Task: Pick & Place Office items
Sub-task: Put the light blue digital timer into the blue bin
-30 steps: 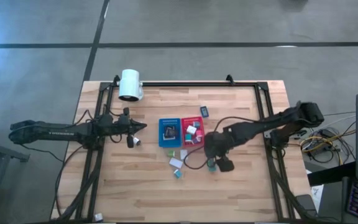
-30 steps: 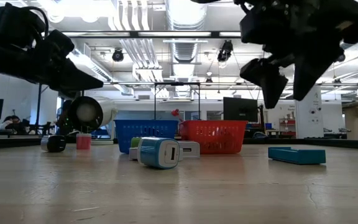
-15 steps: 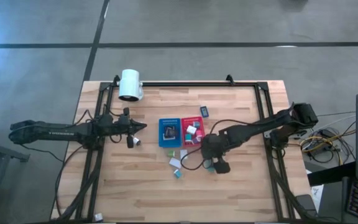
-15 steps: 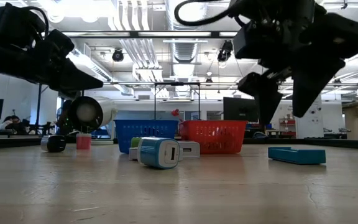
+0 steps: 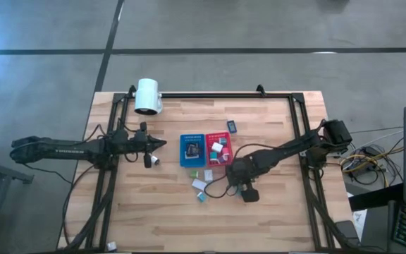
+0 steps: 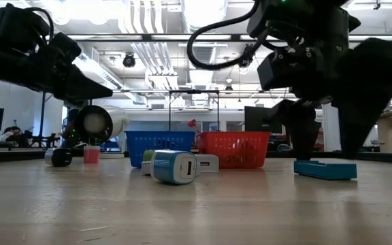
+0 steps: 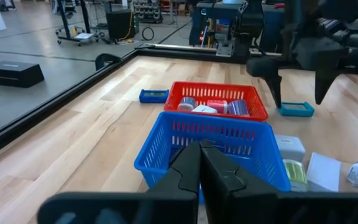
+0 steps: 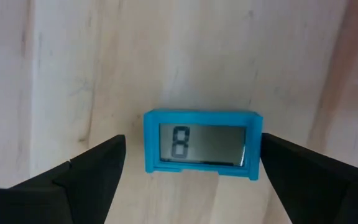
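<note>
1. Seen from its own wrist, the right tool [image 8: 194,168] hangs straight over a teal counter [image 8: 201,144] lying flat on the surface [image 8: 73,74], its small screen reading 8; the dark fingers [image 8: 86,171] stand apart, one at each short end, neither touching it.

2. From table height the same counter [image 6: 324,169] is only a low teal slab, with the right tool [image 6: 329,133] straddling it just above the wood.

3. From above, the right tool [image 5: 240,188] hides the counter; it sits just in front of the red tray [image 5: 218,149], which is touching the blue tray [image 5: 192,150] beside it.

4. The left tool [image 5: 162,143] waits near the blue tray's outer side, its fingers pressed together in the left wrist view [image 7: 199,171].

5. The left wrist view shows inside the red tray [image 7: 216,102]: several small items [image 7: 210,107], white, pink and purple. A small blue item [image 7: 153,96] lies on the wood just beyond that tray.

6. More items [image 5: 201,185] lie loose in front of the trays, among them a white-and-teal block [image 6: 174,167] on its side.

7. A white cylinder [image 5: 147,96] lies at the far-left corner, near the black rail [image 5: 210,94] that frames the wooden surface [image 5: 154,219].

8. The near half of the surface is bare wood; beyond it, the low view shows a workshop with ceiling ducts [image 6: 145,54] and strip lights.
</note>
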You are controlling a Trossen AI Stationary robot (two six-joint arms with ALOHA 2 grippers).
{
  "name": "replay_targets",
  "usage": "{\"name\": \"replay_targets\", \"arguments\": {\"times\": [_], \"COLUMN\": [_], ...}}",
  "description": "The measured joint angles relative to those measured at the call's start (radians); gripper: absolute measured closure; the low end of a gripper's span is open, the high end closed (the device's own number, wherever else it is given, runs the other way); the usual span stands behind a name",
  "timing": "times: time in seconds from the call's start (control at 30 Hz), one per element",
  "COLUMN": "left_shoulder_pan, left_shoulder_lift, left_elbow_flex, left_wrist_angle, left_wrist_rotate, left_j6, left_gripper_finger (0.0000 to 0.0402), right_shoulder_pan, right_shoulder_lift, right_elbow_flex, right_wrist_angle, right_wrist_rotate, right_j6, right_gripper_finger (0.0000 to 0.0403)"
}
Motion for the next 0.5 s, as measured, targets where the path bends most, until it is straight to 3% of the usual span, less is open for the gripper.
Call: {"name": "replay_targets", "arguments": {"times": [0.5], "left_shoulder_pan": [-0.001], "left_shoulder_lift": [0.000], "left_elbow_flex": [0.000], "left_wrist_angle": [-0.002], "left_wrist_rotate": [0.000], "left_j6": [0.003], "left_gripper_finger": [0.0390], "right_shoulder_pan": [0.036], "right_shoulder_lift": [0.071], "right_elbow_flex": [0.002], "right_wrist_angle": [0.031], "right_wrist_rotate": [0.093], "right_j6": [-0.028], "right_gripper_finger": [0.0047]}}
